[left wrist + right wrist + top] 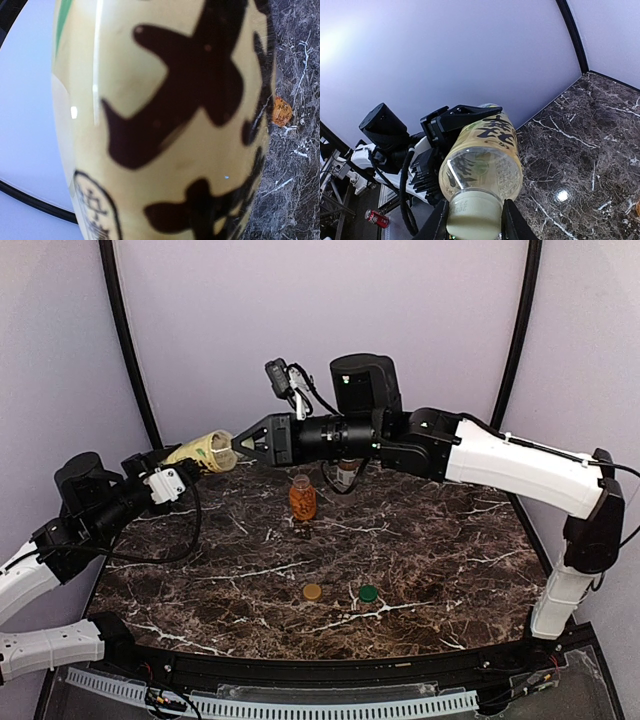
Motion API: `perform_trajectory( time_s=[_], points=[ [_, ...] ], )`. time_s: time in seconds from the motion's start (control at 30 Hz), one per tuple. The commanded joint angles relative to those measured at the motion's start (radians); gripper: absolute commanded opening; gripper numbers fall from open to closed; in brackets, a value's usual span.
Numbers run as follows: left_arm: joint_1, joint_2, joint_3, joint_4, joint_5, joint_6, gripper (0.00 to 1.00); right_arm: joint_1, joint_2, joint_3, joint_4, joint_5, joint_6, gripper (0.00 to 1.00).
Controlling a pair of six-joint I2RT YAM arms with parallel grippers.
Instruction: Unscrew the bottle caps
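I had the top camera looking down from above the near edge over the whole table (pixel 430 540). Both wrist cameras sat close on the yellow-labelled bottle (pixel 487 150), seen in all three views.

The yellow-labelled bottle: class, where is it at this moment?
In the top view, the yellow-labelled bottle lies sideways above the table's back-left corner. The left tool grips its body, and its cap end sits in the right tool.

yellow-labelled bottle (pixel 203 450): pale yellow label, bold black characters, a green streak | bottle's cap (pixel 472 220): pale cream | short bottle (pixel 302 499): orange | table (pixel 450 560): dark brown marble, white veins | tan-orange cap (pixel 312 591) | green cap (pixel 369 593)
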Motion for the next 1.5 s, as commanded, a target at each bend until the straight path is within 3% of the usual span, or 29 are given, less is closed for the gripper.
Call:
perform_trajectory(
  time_s=[0.0, 0.03, 0.07, 0.2, 0.4, 0.57, 0.73, 0.93, 1.2, 1.23, 1.27, 1.33, 1.37, 1.4, 1.47],
  points=[
    [-0.007, -0.001, 0.002, 0.019, -0.012, 0.003, 0.28, -0.011, 0.011, 0.011, 0.050, -0.029, 0.006, 0.17],
    [-0.007, -0.001, 0.002, 0.018, -0.011, 0.000, 0.27, -0.012, 0.010, 0.009, 0.050, -0.032, 0.004, 0.05],
    [-0.008, -0.001, 0.003, 0.013, -0.010, -0.002, 0.26, -0.013, 0.010, 0.008, 0.046, -0.035, -0.003, 0.00],
    [-0.009, -0.008, 0.031, -0.102, 0.041, -0.077, 0.25, -0.008, 0.004, 0.021, 0.005, -0.119, -0.179, 0.00],
    [-0.009, -0.016, 0.108, -0.470, 0.373, -0.215, 0.25, 0.101, -0.067, -0.033, -0.118, -0.106, -0.773, 0.00],
    [-0.009, -0.021, 0.128, -0.635, 0.554, -0.242, 0.25, 0.167, -0.113, -0.091, -0.206, -0.010, -1.166, 0.00],
    [-0.009, -0.028, 0.135, -0.681, 0.581, -0.231, 0.25, 0.230, -0.141, -0.151, -0.265, 0.163, -1.497, 0.00],
    [-0.009, -0.025, 0.134, -0.718, 0.591, -0.205, 0.25, 0.266, -0.174, -0.190, -0.310, 0.316, -1.701, 0.00],
    [-0.009, -0.023, 0.137, -0.702, 0.616, -0.232, 0.25, 0.288, -0.156, -0.190, -0.270, 0.382, -1.747, 0.00],
    [-0.009, -0.023, 0.138, -0.701, 0.616, -0.236, 0.25, 0.289, -0.152, -0.197, -0.257, 0.396, -1.750, 0.03],
    [-0.009, -0.025, 0.140, -0.701, 0.616, -0.237, 0.25, 0.291, -0.148, -0.204, -0.241, 0.410, -1.751, 0.16],
    [-0.009, -0.028, 0.142, -0.698, 0.610, -0.245, 0.25, 0.291, -0.147, -0.215, -0.208, 0.432, -1.730, 0.64],
    [-0.009, -0.029, 0.143, -0.694, 0.601, -0.257, 0.25, 0.291, -0.150, -0.221, -0.176, 0.441, -1.694, 0.93],
    [-0.008, -0.033, 0.144, -0.677, 0.595, -0.266, 0.25, 0.291, -0.154, -0.223, -0.143, 0.448, -1.653, 0.98],
    [-0.007, -0.041, 0.141, -0.628, 0.567, -0.306, 0.25, 0.290, -0.174, -0.222, -0.109, 0.430, -1.559, 0.99]
  ],
)
